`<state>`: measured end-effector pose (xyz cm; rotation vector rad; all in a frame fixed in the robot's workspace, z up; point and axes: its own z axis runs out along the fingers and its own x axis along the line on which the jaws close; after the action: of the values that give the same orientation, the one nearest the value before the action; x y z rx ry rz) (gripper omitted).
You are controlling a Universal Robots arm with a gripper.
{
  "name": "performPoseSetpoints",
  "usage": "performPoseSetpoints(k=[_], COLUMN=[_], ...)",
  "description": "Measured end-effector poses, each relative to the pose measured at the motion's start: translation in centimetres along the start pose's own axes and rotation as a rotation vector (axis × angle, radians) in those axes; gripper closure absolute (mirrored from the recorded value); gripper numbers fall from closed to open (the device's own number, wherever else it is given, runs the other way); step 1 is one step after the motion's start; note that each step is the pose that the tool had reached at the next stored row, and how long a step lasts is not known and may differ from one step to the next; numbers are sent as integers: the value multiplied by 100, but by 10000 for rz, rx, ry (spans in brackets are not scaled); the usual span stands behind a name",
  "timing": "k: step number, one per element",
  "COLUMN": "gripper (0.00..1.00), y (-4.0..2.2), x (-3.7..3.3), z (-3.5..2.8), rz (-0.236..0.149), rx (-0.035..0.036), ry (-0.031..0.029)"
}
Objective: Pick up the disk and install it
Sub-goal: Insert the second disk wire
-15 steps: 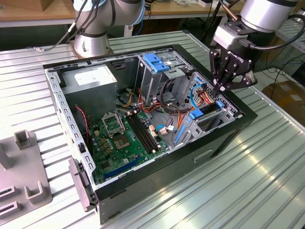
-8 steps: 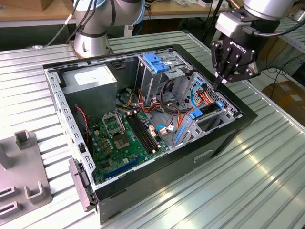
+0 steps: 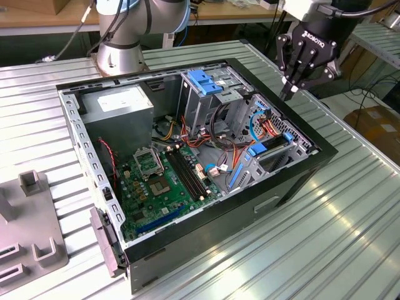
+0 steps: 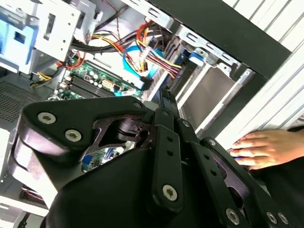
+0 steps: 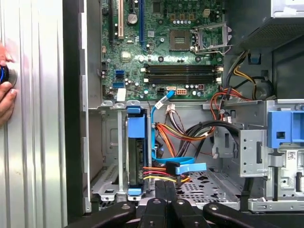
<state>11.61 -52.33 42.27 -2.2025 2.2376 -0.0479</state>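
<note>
Disk (image 5: 135, 152) sits in its bay; closed, empty claw (image 3: 289, 94) hovers above.

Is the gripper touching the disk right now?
Apart. In the exterior view the gripper hangs in the air above the case, with a clear gap down to the disk in its bay.

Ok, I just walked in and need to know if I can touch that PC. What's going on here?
The robot arm's gripper hangs over the open computer case, near its edge on the exterior view's right. The gripper is shut and holds nothing. Below it, the disk in its blue frame sits on edge in a bay inside the case, with cables reaching it. A person's hand rests on the table beside the case.
</note>
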Motion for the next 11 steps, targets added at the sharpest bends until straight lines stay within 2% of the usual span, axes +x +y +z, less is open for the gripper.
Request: performPoseSetpoints(k=[2, 6, 8, 9, 10, 11], gripper=[90, 90, 90, 90, 90, 90], y=[2, 5, 5, 5, 6, 7], x=[-103, -303, -340, -345, -346, -349], z=[-2, -6, -5, -5, -4, -3], rz=[-1, -5, -7, -11, -19, -31], rx=[1, 4, 5, 6, -1, -23], ry=[68, 245, 301, 455, 635, 984])
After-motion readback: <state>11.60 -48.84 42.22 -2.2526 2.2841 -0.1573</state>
